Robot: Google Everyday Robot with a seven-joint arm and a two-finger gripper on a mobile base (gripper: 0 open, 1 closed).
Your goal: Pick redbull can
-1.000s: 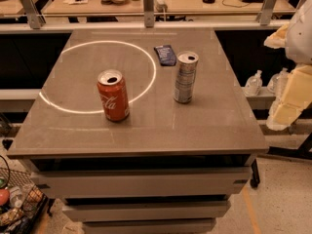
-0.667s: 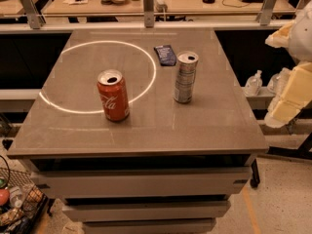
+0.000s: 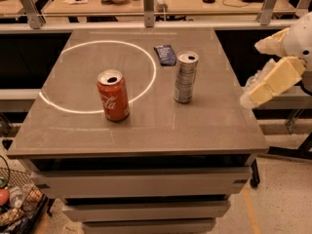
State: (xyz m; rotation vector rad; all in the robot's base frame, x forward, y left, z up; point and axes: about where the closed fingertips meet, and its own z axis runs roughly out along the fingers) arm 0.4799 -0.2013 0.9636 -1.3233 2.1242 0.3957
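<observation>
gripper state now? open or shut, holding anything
Gripper: open, holding nothing, beyond the right edge of the table, apart from the redbull can.

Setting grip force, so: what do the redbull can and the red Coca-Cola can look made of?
The redbull can: apparently metal, silver-grey sheen, bright silver top. The Coca-Cola can: likely metal too, glossy red printed coat, silver rim. The gripper hangs beyond the right edge of the table, touching neither.

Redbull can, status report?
Gripper off the table, right side, touching nothing. Redbull can upright, right of centre, untouched. Coca-Cola can left of it, dark packet behind; neither between gripper and can.
</observation>
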